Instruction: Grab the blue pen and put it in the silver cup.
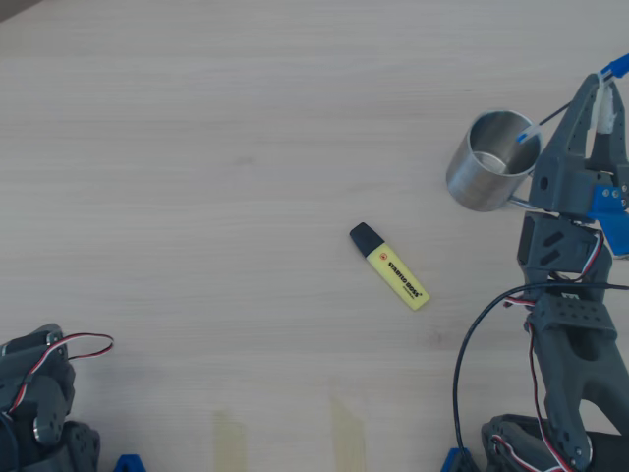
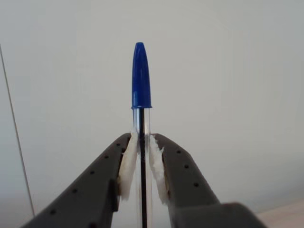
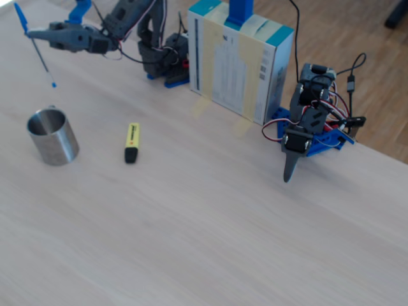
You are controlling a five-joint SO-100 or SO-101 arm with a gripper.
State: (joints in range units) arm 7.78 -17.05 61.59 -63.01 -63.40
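Note:
My gripper is shut on the blue pen, whose clear barrel sits between the white padded fingers with the blue cap pointing away. In the overhead view the gripper holds the pen slanted, its lower end over the right rim of the silver cup. From the fixed view, the pen hangs in the air from the gripper, its lower tip a little above the upright cup.
A yellow highlighter with a black cap lies on the table left of the cup. A second arm rests folded near the table edge, beside a standing cardboard box.

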